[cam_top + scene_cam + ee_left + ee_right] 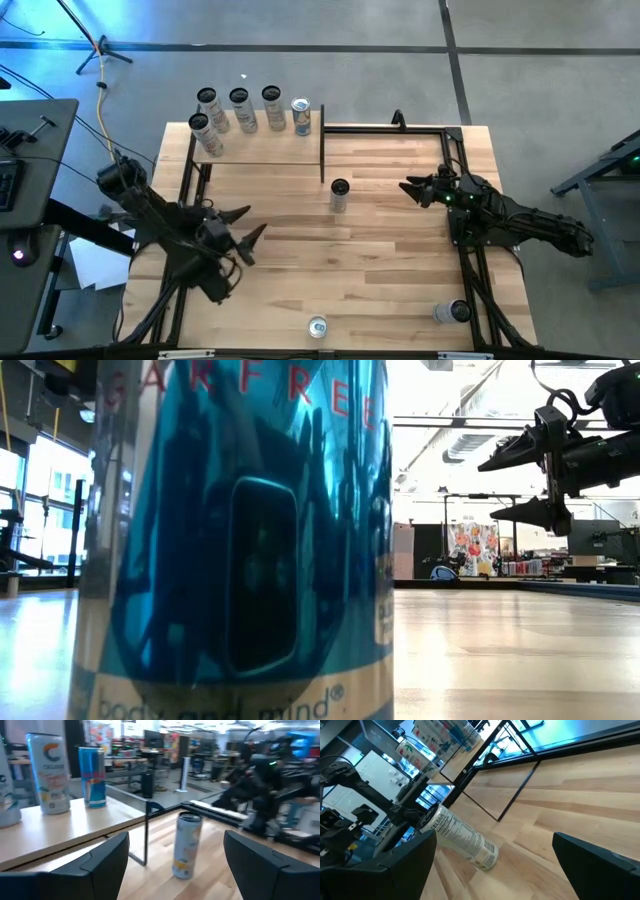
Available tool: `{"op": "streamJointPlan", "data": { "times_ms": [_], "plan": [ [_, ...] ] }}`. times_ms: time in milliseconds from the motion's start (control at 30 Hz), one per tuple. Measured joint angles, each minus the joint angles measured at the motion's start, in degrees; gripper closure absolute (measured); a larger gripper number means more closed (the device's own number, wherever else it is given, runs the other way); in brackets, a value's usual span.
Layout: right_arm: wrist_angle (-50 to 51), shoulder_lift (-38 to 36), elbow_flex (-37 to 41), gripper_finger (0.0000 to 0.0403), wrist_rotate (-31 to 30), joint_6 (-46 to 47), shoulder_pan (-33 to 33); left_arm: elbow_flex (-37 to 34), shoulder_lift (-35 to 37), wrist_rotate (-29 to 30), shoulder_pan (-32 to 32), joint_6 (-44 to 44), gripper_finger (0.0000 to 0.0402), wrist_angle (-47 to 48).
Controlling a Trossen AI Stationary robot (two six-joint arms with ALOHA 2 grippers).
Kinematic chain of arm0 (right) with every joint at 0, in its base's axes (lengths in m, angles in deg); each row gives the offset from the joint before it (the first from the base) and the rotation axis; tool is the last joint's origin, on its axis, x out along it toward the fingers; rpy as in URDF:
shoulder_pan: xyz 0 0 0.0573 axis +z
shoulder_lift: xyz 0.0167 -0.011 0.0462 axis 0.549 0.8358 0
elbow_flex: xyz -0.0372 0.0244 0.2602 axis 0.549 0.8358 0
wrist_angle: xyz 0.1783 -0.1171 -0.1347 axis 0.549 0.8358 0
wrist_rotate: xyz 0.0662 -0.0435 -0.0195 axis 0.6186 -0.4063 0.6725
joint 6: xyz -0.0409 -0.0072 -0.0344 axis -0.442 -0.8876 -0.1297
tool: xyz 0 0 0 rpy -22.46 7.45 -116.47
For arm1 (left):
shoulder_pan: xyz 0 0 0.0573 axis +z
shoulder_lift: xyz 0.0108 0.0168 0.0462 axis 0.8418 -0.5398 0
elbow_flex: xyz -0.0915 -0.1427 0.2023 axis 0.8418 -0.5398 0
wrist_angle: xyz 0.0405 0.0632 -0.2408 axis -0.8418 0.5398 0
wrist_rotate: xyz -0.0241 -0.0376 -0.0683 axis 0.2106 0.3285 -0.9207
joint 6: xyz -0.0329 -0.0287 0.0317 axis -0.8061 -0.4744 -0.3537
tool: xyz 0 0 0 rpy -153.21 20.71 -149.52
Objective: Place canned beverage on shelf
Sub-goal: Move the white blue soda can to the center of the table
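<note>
A slim pale can (339,193) stands upright on its base at the table's middle; it also shows in the left wrist view (186,845) and the right wrist view (462,837). The shelf (265,148), a pale board on black posts at the far left, carries several upright cans (240,108). My left gripper (247,232) is open at the table's left, pointing level at the middle can from a distance (175,840). My right gripper (412,189) is open to the right of that can, clear of it (493,837), and also shows in the low view (497,488).
A blue can (240,530) stands at the near edge (317,327), filling the low view's left. Another can (450,312) stands upright near the right front corner. A bare black frame (385,127) runs along the far right. Bare planks lie between the arms.
</note>
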Motion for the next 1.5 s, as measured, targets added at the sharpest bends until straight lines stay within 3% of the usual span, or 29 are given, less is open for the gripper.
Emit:
{"op": "streamJointPlan", "data": {
  "times_ms": [167,333,500,600,667,733,933,1100,1500],
  "plan": [
    [0.2,0.0,0.0,0.0016,0.0,0.0,0.0,0.0,-3.2,-4.7,5.9,17.0,0.0108,-16.5],
    [0.3,0.0,0.0,0.0016,0.0,0.0,0.0,0.0,-4.9,-11.3,10.5,42.1,0.0108,-38.7],
    [0.3,0.0,0.0,0.0016,0.0,0.0,0.0,-2.7,-5.5,-28.5,15.2,74.1,0.0108,-70.8],
    [0.3,0.0,0.0,0.0016,0.0,0.0,0.0,-6.8,-3.8,-43.7,17.4,90.8,0.0108,-90.4],
    [0.3,0.0,0.0,0.0016,0.0,0.0,0.0,-8.1,-1.9,-49.7,18.4,95.4,0.0108,-92.9],
    [0.3,0.0,0.0,0.0016,0.0,0.0,0.0,-8.8,0.2,-51.7,19.2,97.8,0.0108,-90.9],
    [0.3,0.0,0.0,0.0016,0.0,0.0,0.0,-14.5,11.6,-53.3,20.7,107.0,0.0108,-92.8],
    [0.3,0.0,0.0,0.0016,0.0,0.0,0.0,-22.6,20.3,-53.4,23.1,114.1,0.0108,-101.6],
    [0.3,0.0,0.0,0.0016,0.0,0.0,0.0,-39.3,42.7,-57.2,28.7,117.4,0.0108,-104.4]
  ]
}}
